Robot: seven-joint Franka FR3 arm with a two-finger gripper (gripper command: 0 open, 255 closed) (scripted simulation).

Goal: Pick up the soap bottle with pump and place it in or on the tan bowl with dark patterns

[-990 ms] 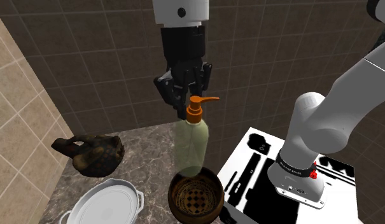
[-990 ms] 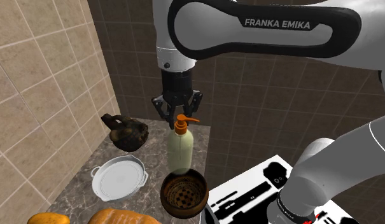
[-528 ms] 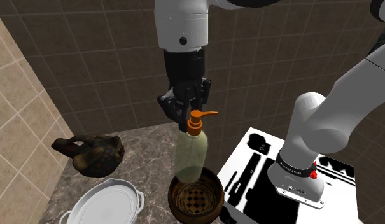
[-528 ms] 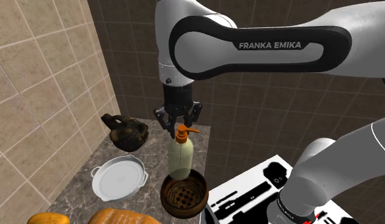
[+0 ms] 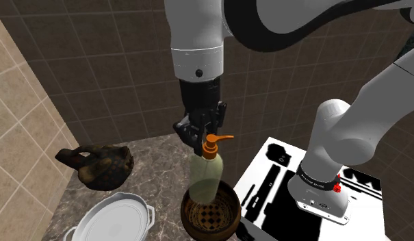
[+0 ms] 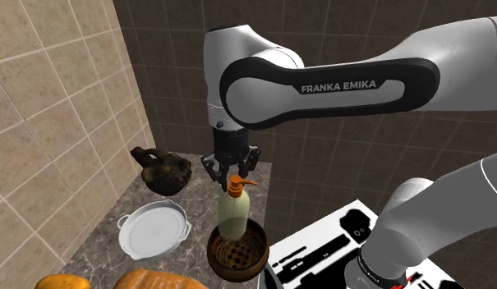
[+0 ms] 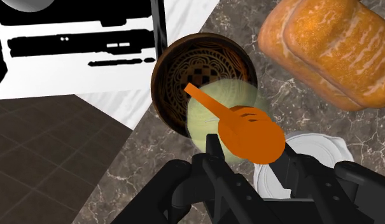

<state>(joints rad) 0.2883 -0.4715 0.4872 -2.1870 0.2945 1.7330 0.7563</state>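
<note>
The gripper (image 5: 202, 131) clasps the soap bottle (image 5: 207, 174) by its orange pump neck, upright over the brown patterned bowl (image 5: 213, 220). The best course is probably to lower it straight and centred, letting go only once the base rests, since a tall bottle may tip. At the shoulder view's left, the white dish (image 5: 109, 218) lies empty. To its right, the bowl takes only the bottle's base.

shoulder: beside stand (image 5: 267, 179), close, looks down over desk (image 5: 157, 164) toward tiled wall (image 5: 96, 68) | second exterior: nearly same side, slightly further back | wrist: looks down along claw (image 7: 248, 150) | shared: bowl (image 5: 211, 216), desk corner, white dish (image 5: 113, 219)
</note>
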